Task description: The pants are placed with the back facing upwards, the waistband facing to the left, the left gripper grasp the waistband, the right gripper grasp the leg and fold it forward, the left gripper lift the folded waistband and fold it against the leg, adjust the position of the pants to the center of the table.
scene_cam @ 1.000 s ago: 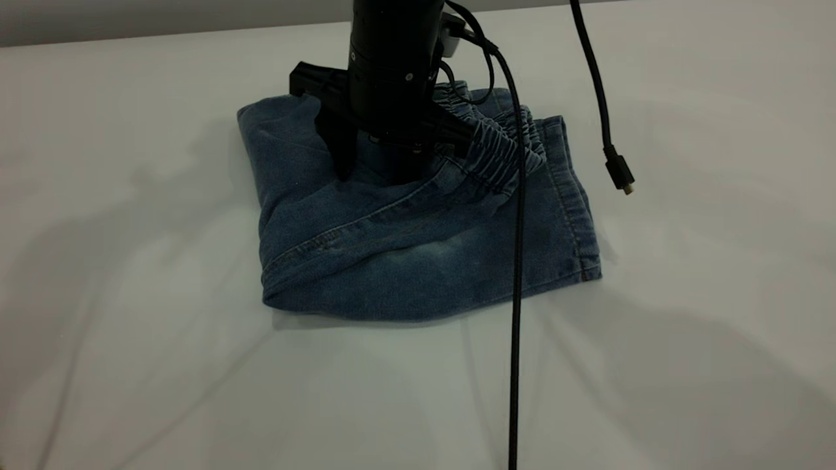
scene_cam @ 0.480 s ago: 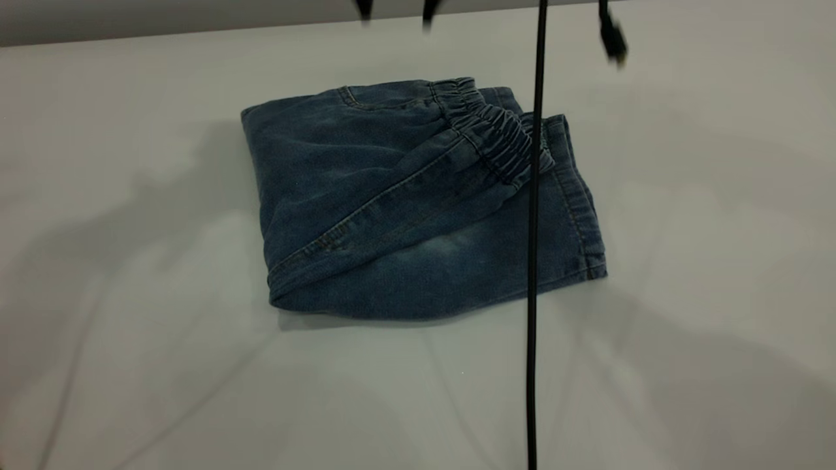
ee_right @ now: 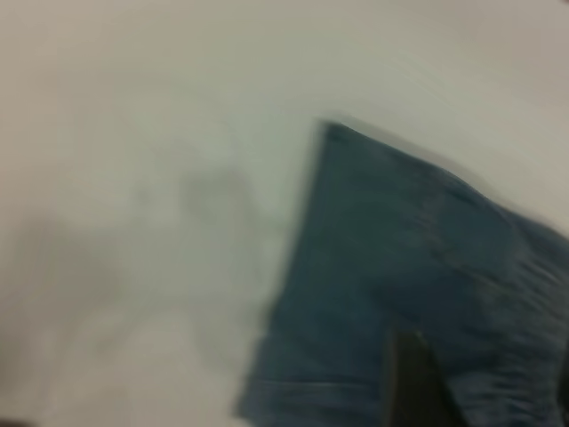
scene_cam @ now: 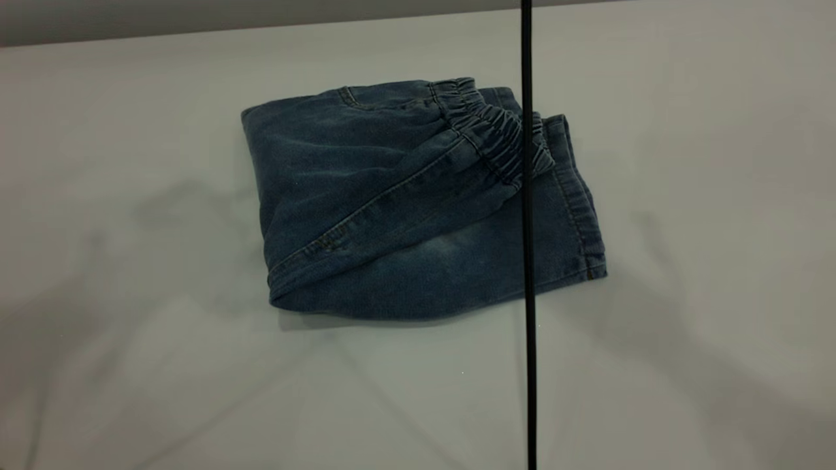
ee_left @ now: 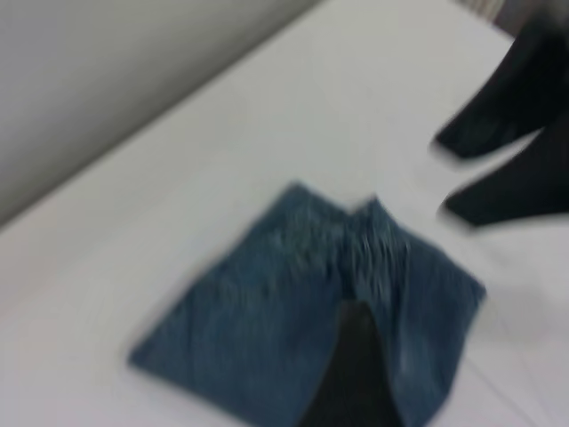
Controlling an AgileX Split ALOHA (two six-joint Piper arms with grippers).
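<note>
1. Pants (scene_cam: 418, 202) lie folded, centre to upper-centre of frame on table (scene_cam: 130, 365); waistband (scene_cam: 496, 140) laid over leg (scene_cam: 457, 274), so both folds look finished
2. Cable (scene_cam: 528, 326) hangs in front; left gripper (ee_left: 356, 374), right gripper (ee_right: 418, 382) aloft, grip state unreadable

Blue faded-denim pants (scene_cam: 418, 202) on a pale grey table (scene_cam: 130, 365), black cable (scene_cam: 528, 365).

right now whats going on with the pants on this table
Nothing is holding the pants at this moment. They lie folded into a compact bundle on the table, with the waistband folded over on top towards the right side, next to the leg hems. Neither gripper appears in the exterior view; only a black cable hangs down in front of the bundle. Both wrist cameras look down at the pants from above, so the arms seem clear of the cloth.
</note>
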